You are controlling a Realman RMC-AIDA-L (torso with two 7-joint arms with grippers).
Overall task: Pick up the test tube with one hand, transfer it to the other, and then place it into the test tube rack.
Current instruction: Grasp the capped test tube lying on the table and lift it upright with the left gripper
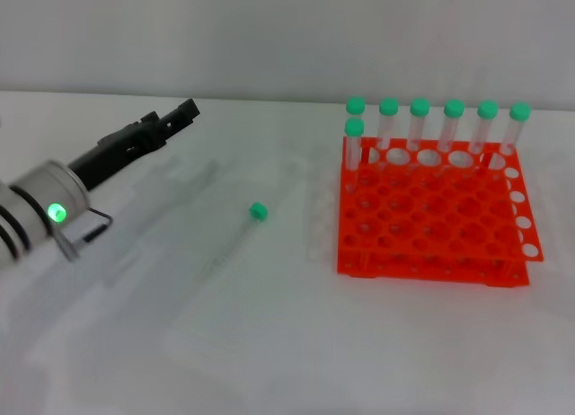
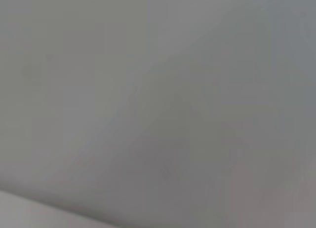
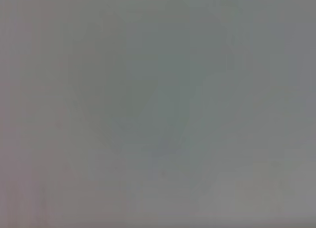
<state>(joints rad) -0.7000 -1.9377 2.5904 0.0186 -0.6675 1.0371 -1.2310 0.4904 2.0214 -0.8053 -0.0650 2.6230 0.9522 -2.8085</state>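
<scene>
The test tube (image 1: 241, 235) lies flat on the white table in the head view, its green cap (image 1: 258, 212) pointing to the far side and its clear body running toward me and to the left. My left gripper (image 1: 184, 111), black on a white-silver arm with a green light (image 1: 57, 212), hangs over the table at the far left, well apart from the tube and empty. The orange-red test tube rack (image 1: 431, 226) stands to the right of the tube. My right gripper is out of view. Both wrist views show only a plain grey surface.
Several green-capped tubes (image 1: 420, 128) stand upright in the rack's back row, and one more (image 1: 354, 145) stands at its back left corner. The white table (image 1: 287, 343) stretches wide in front of the tube and the rack.
</scene>
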